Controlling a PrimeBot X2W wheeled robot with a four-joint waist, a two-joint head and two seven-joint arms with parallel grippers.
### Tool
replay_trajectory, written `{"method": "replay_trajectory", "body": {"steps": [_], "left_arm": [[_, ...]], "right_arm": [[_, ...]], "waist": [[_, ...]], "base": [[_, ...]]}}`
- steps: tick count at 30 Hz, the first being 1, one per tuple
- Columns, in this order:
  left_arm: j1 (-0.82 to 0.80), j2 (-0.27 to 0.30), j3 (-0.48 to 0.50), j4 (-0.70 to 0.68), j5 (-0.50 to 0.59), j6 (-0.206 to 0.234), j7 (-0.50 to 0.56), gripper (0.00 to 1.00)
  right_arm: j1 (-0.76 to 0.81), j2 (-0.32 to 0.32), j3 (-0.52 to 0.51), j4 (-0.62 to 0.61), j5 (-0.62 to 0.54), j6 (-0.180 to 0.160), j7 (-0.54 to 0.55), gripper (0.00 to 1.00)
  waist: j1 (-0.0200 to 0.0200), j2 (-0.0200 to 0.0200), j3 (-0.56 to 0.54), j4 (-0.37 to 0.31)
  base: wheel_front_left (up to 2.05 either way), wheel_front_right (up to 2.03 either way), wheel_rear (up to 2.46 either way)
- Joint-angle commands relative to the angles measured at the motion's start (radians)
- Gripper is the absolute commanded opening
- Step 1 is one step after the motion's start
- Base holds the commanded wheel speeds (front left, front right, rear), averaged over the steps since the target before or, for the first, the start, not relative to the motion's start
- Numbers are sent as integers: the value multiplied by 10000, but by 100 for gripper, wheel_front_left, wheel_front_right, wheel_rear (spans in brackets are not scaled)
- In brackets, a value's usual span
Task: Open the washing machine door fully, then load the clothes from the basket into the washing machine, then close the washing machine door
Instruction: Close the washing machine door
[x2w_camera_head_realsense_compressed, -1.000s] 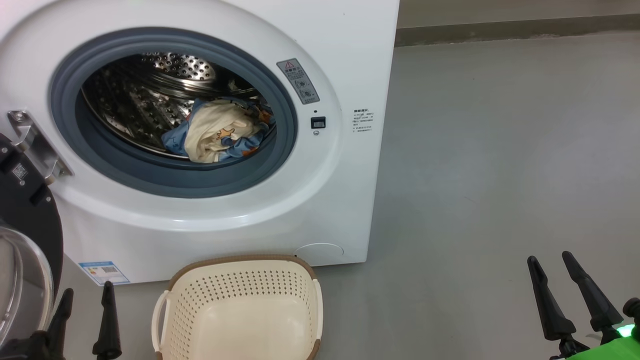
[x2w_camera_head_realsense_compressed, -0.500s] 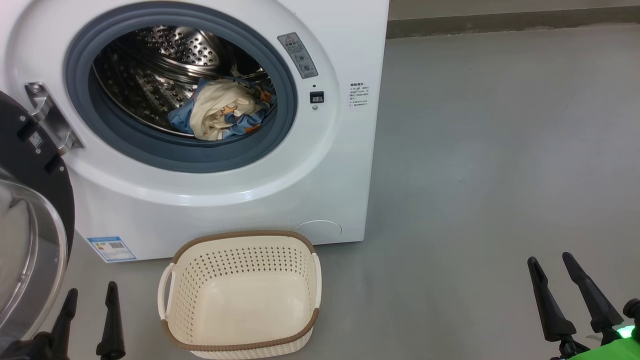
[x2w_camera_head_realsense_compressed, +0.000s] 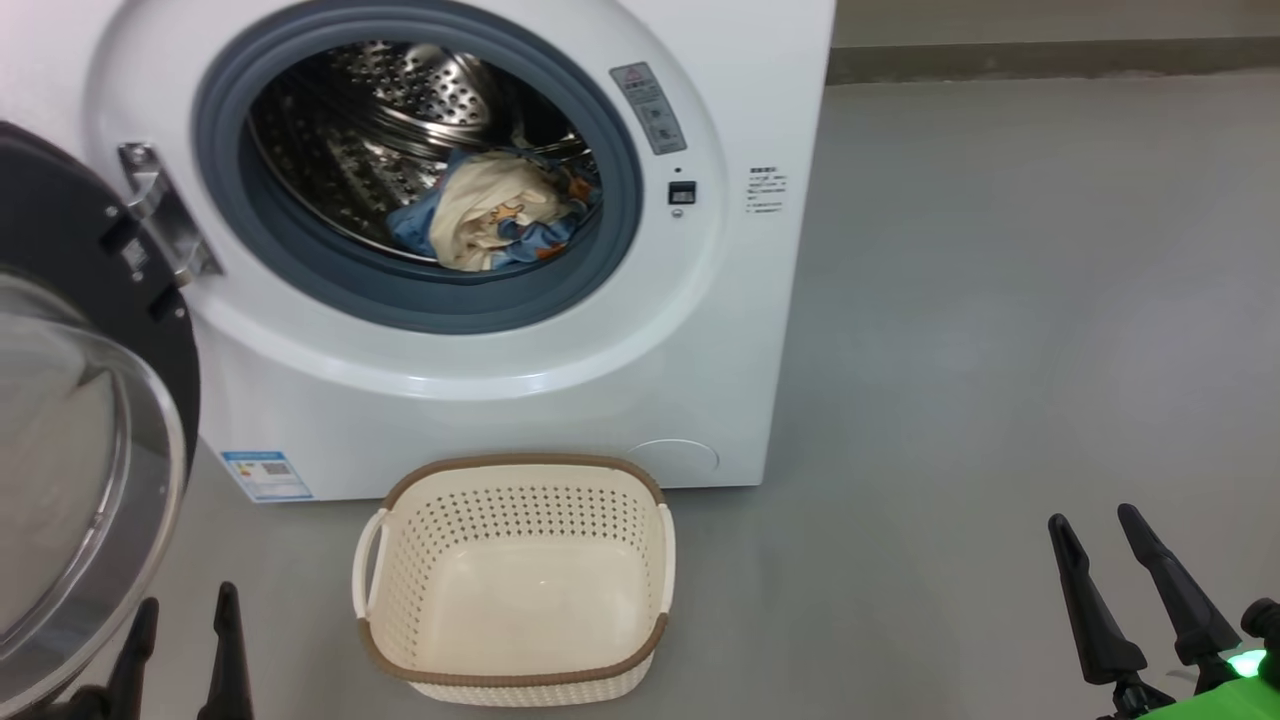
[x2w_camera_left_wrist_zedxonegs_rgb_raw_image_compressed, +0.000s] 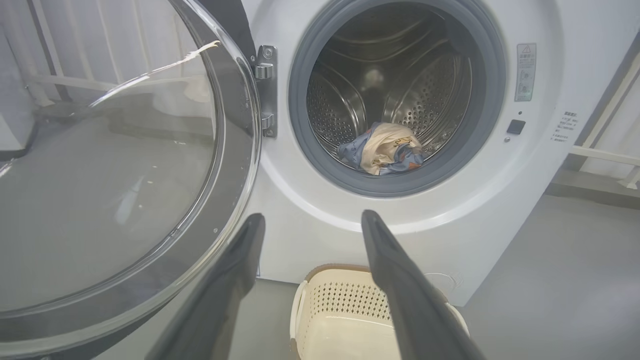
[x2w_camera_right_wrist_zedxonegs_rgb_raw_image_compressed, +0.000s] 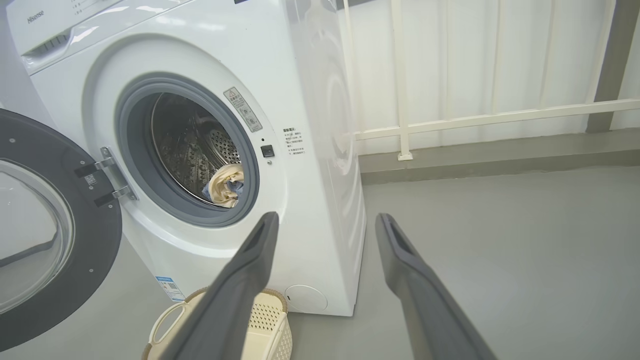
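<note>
Left gripper (x2w_camera_left_wrist_zedxonegs_rgb_raw_image_compressed: 312, 215) released, empty; washing machine door (x2w_camera_left_wrist_zedxonegs_rgb_raw_image_compressed: 125, 175) just left of it; I'd push its rim rightward until latched.

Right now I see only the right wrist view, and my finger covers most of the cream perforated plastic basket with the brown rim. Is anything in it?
Observer: No; the head view looks into the basket, and its floor is bare.
Operator: And the left gripper?
Observer: The left gripper is open, holding nothing, low beside the glossy black round door.
Operator: Do the clothes hang out?
Observer: No; the left wrist view shows the blue and cream clothes lying inside the grey rubber seal.
</note>
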Motion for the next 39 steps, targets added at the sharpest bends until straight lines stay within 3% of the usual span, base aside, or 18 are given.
{"method": "replay_trajectory", "body": {"steps": [1, 21, 32, 39], "left_arm": [[-113, 154, 387, -305, 78, 4, -65, 100], [486, -633, 1714, -965, 85, 4, -65, 100], [638, -887, 1818, -1144, 444, 4, -65, 100], [742, -997, 2044, -1232, 398, 4, -65, 100]], "right_arm": [[-149, -275, 202, -280, -69, 75, -80, 100], [-884, -197, 1103, -188, -16, 75, -80, 100], [-1163, -189, 1558, -90, -6, 75, -80, 100], [-1356, -233, 1860, -30, 28, 75, -80, 100]], "waist": [[0, 0, -6, 225], [0, 0, 146, 3008], [0, 0, 134, 4171], [0, 0, 197, 4497]], "base": [[0, 0, 0], [0, 0, 0], [0, 0, 0], [0, 0, 0]]}}
